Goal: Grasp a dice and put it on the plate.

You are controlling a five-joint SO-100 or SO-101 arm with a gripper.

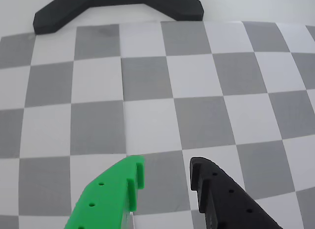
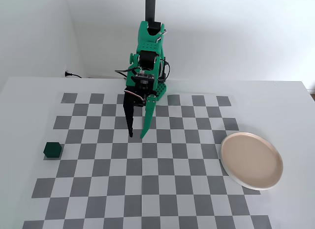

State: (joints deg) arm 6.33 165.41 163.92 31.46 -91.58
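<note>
The dark green dice (image 2: pixel 52 150) sits at the left edge of the checkerboard in the fixed view; it is out of the wrist view. The pinkish-beige plate (image 2: pixel 251 160) lies at the board's right edge. My gripper (image 2: pixel 137 135) hangs tips-down over the middle of the board, well right of the dice and left of the plate. In the wrist view the gripper (image 1: pixel 166 171) is open and empty, with a green finger (image 1: pixel 129 176) on the left and a black finger (image 1: pixel 205 177) on the right, a gap of about one square between them.
The checkerboard mat (image 2: pixel 147 189) covers the white table. A black curved base piece (image 1: pixel 118 8) lies at the far edge of the wrist view. The arm's base and a black post (image 2: pixel 150 8) stand at the back, with a cable (image 2: pixel 74 75) by the wall.
</note>
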